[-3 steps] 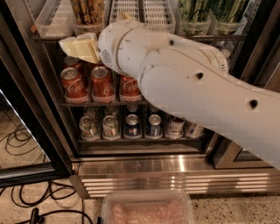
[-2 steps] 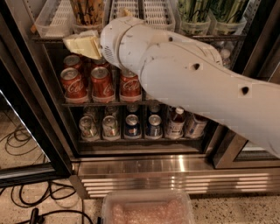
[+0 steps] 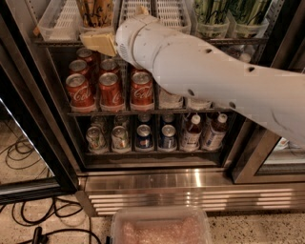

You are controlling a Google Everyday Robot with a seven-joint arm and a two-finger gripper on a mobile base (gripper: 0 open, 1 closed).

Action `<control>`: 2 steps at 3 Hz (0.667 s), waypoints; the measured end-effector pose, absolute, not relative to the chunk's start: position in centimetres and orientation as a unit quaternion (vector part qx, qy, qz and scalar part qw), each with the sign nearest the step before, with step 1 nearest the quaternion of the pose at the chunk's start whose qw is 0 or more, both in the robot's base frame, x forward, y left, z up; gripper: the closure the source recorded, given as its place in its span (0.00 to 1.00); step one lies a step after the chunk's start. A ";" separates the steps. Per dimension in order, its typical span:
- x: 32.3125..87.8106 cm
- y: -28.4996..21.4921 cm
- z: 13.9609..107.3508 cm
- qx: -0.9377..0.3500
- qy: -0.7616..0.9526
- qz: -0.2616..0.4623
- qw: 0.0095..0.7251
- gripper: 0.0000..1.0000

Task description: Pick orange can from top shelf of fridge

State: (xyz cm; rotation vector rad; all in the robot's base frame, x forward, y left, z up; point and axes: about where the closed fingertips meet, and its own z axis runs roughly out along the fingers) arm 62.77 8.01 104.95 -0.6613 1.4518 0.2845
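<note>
The orange can (image 3: pixel 96 12) stands in a white lane tray at the left of the top shelf (image 3: pixel 59 29) of the fridge (image 3: pixel 29 119); its top is cut off by the view's edge. My gripper (image 3: pixel 101 43), beige at the end of the thick white arm (image 3: pixel 200 71), is at the front edge of the top shelf, just below and slightly right of the orange can. It holds nothing that I can see.
Green-patterned cans (image 3: pixel 212 14) stand at the right of the top shelf. Red cola cans (image 3: pixel 110 88) fill the rack below, with more cans and bottles (image 3: pixel 190 133) under that. Ribbed steel base (image 3: pixel 167 190), cables (image 3: pixel 28 219) on the floor, a plastic tub (image 3: pixel 159 229) in front.
The arm has reached further in, and the gripper has moved forward and a little right, to the top shelf's front edge.
</note>
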 end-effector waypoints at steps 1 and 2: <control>64.5 9.0 104.6 -0.291 0.648 0.119 0.694 0.21; 64.5 9.0 104.7 -0.291 0.648 0.119 0.694 0.20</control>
